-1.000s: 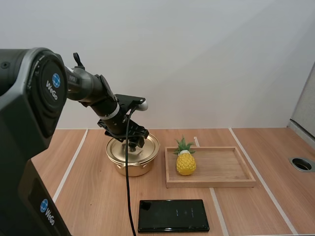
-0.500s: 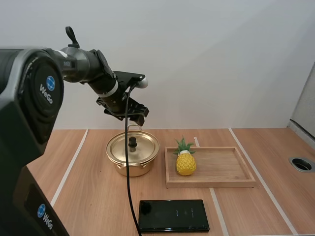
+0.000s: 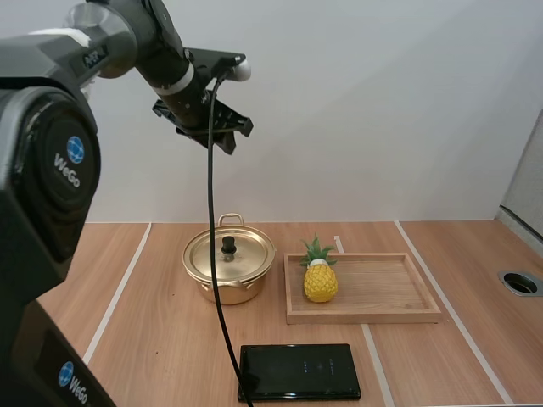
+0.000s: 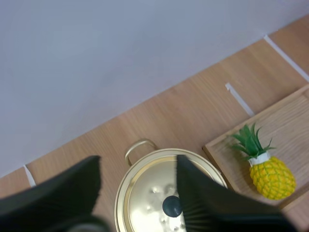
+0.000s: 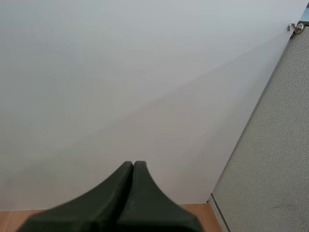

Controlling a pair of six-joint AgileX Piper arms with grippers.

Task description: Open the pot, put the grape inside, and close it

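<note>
A gold pot stands on the wooden table with its lid on, the black knob upright at the centre. High above it, against the wall, my left gripper hangs open with nothing between its fingers. From the left wrist view I look down past the spread fingers of the left gripper onto the lid and its knob. My right gripper is shut, its fingers together as one dark wedge facing the wall.
A wooden tray lies right of the pot, holding a yellow toy pineapple at its left end. A black flat slab lies near the table's front edge. A round hole sits at the far right.
My left arm has risen from the lid's knob to high above the pot. The lid stayed on the pot. The left fingers stand closer together than before.
</note>
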